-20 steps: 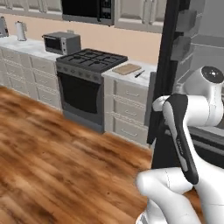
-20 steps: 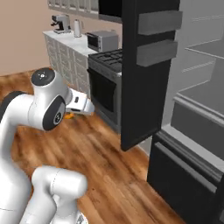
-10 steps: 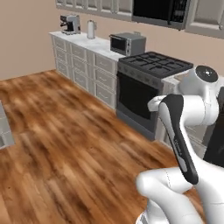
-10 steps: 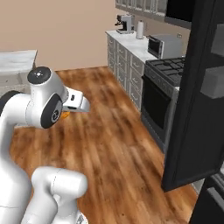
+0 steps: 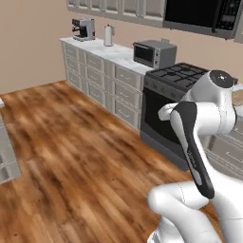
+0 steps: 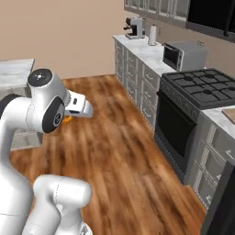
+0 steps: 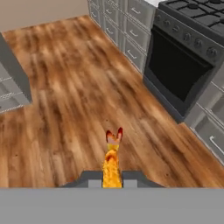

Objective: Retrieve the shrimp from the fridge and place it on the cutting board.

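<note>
In the hand view, the shrimp (image 7: 112,158), an orange curved piece with a reddish tail, is pinched in my gripper (image 7: 112,176), whose fingers are shut on it over the wooden floor. In the right base view the hand sits left of centre, with an orange bit of the shrimp (image 6: 68,120) peeking out beneath it. The light-brown cutting board (image 6: 229,113) lies on the counter at the right edge, just right of the stovetop. A black edge of the fridge (image 6: 223,201) rises at the lower right corner.
A black gas stove with oven (image 6: 190,114) stands between grey cabinet runs. A toaster oven (image 5: 153,52), a paper towel roll and a coffee machine (image 5: 83,29) sit on the counter. A grey island cabinet (image 7: 12,81) is to the left. Wooden floor (image 5: 71,156) lies open between them.
The whole scene has swung sideways in both base views, so the camera moved with the base; the fridge has slid almost out of view. The shrimp stays in the shut gripper.
</note>
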Tool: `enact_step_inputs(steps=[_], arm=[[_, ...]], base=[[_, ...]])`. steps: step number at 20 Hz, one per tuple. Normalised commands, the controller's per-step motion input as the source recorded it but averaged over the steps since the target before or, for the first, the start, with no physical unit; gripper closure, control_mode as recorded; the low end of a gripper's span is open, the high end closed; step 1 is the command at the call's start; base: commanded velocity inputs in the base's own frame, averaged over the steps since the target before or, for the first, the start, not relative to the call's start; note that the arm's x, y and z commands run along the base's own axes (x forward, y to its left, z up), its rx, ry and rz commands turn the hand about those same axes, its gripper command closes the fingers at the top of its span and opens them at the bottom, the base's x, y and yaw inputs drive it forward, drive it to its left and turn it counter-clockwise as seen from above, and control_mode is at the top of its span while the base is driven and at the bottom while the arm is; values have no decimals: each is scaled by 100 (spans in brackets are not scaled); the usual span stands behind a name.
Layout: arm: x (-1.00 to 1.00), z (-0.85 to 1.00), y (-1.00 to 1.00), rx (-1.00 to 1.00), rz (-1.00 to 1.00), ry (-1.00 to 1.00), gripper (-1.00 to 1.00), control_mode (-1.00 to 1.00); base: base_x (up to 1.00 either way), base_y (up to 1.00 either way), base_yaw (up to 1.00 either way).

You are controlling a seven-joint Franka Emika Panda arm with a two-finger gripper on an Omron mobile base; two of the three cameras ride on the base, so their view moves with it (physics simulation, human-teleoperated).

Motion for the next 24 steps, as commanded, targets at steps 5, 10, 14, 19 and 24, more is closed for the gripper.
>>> enact_step_inputs(steps=[5,10,14,19,24], arm=[[0,0,0,0,0,0,100,100],[0,0,0,0,0,0,100,100],[0,0,0,0,0,0,100,100],[0,0,0,0,0,0,100,100],[0,0,0,0,0,0,100,100]], base=[[99,46,-45],[86,54,-67],[64,56,-76],[51,50,-81],[67,48,-75]])
